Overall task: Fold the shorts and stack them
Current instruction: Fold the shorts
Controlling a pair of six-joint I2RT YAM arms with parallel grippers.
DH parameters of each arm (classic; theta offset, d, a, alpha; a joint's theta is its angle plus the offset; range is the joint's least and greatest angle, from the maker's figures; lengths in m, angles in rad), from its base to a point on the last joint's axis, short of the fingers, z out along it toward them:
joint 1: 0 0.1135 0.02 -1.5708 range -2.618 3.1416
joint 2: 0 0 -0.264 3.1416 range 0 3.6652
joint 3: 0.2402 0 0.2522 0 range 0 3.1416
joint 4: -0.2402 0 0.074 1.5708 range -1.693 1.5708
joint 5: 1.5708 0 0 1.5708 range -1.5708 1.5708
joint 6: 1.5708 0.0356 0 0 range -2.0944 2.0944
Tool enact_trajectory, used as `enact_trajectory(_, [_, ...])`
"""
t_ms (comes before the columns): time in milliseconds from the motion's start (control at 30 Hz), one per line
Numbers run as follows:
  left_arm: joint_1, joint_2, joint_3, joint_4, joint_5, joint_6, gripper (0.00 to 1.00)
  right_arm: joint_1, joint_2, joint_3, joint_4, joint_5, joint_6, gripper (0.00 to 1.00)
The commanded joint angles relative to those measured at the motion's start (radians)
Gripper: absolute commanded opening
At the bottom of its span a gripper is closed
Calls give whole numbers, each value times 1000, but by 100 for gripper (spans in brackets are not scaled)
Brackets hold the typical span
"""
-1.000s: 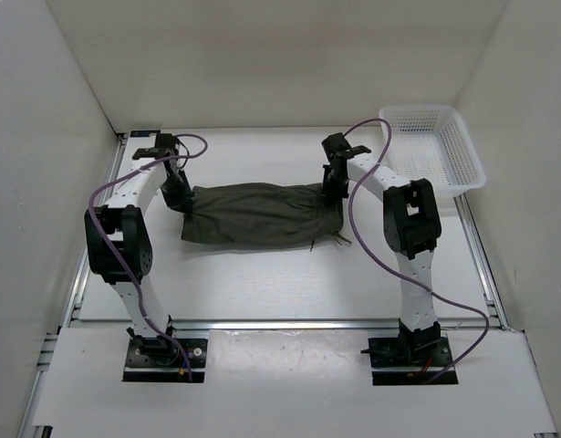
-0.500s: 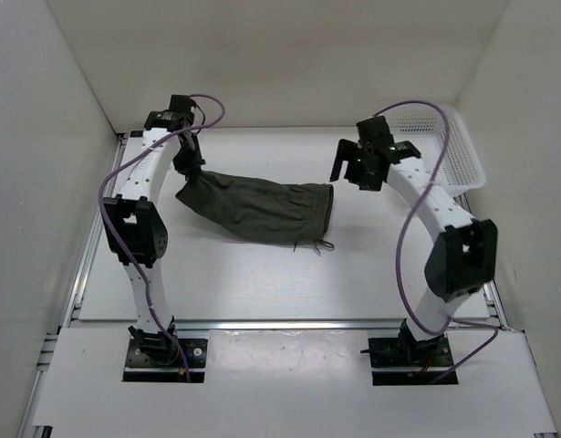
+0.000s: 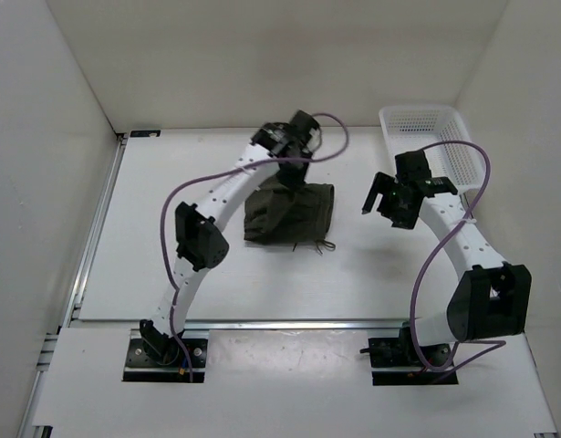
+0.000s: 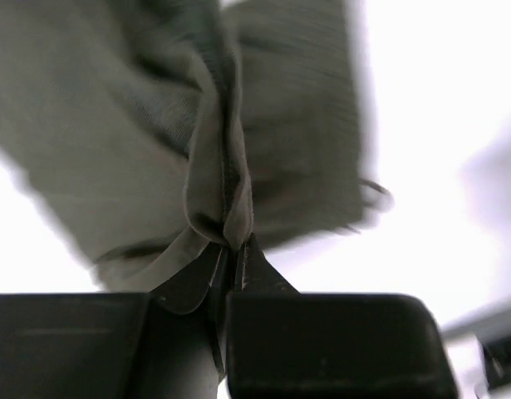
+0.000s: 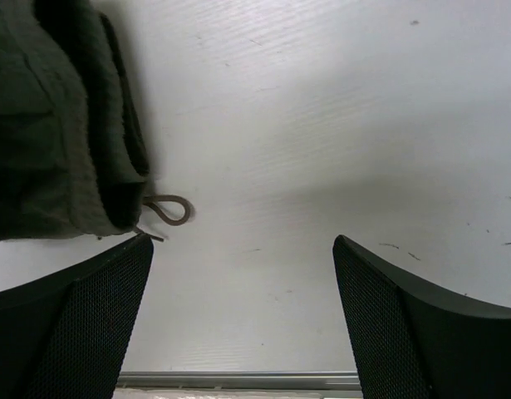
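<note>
A white table fills the floor of a plain white booth, with white walls on the left, far and right sides. A metal rail runs along the table's left edge, and a second one along the right.

The left arm arches from its base toward the middle of the table, trailing a purple cable. Its left gripper points down at the far side of the shorts. In the left wrist view the left gripper is clamped tight on a fold of the shorts, and the cloth beyond is blurred.

The shorts sit mid-table, doubled into a compact dark olive heap. Their far edge is drawn up at the pincer and the rest lies on the surface. A drawstring pokes out at their near right corner; from the right wrist it shows as a small loop flat on the table, beside the shorts' ribbed edge.

The right gripper hangs above bare table to the right of the shorts, well apart from them. Its fingers are spread wide with nothing between them.

A white mesh basket stands in the far right corner, just behind the right arm.
</note>
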Motion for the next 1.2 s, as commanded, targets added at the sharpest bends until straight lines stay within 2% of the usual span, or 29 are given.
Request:
enact_trajectory(0, [-114, 31, 54, 33, 134, -9, 10, -26, -63, -52, 8, -6, 5, 93])
enact_trajectory(67, [-141, 60, 66, 43, 199, -32, 12, -36, -64, -79, 8, -6, 5, 93])
enact_trajectory(133, [-141, 60, 43, 43, 253, -42, 29, -36, -64, -88, 17, -6, 5, 93])
enact_trajectory(167, [-141, 49, 6, 43, 253, -42, 29, -36, -64, -88, 17, -6, 5, 93])
enact_trajectory(233, [-141, -18, -49, 55, 242, -42, 42, -36, -64, -88, 17, -6, 5, 93])
enact_trajectory(267, [-130, -46, -104, 70, 231, -42, 55, -36, -50, -88, 28, -6, 5, 93])
enact_trajectory(300, [-116, -92, -130, 70, 231, -42, 75, -36, -50, -65, 28, -19, -4, 93])
enact_trajectory(333, [-116, -110, -152, 83, 242, -42, 100, -36, -35, -65, 28, -19, -4, 93])
enact_trajectory(600, [-26, -179, -279, 129, 270, -108, 100, -16, -1, -33, 57, -88, -13, 92])
enact_trajectory(700, [-9, -205, -316, 129, 261, -117, 100, -7, 51, -13, 66, -181, -47, 92])
enact_trajectory(767, [20, -242, -351, 138, 239, -117, 99, 3, 94, 2, 105, -252, -64, 95])
enact_trajectory(867, [50, -287, -409, 147, 230, -117, 99, 22, 165, 54, 123, -273, -64, 95])
enact_trajectory(1000, [71, -333, -472, 147, 196, -117, 99, 61, 194, 89, 109, -266, -38, 84])
enact_trajectory(1033, [80, -345, -486, 147, 196, -117, 99, 94, 185, 89, 109, -243, -29, 78])
enact_trajectory(1167, [105, -396, -558, 147, 173, -117, 99, 193, 133, 6, 99, -178, 10, 77])
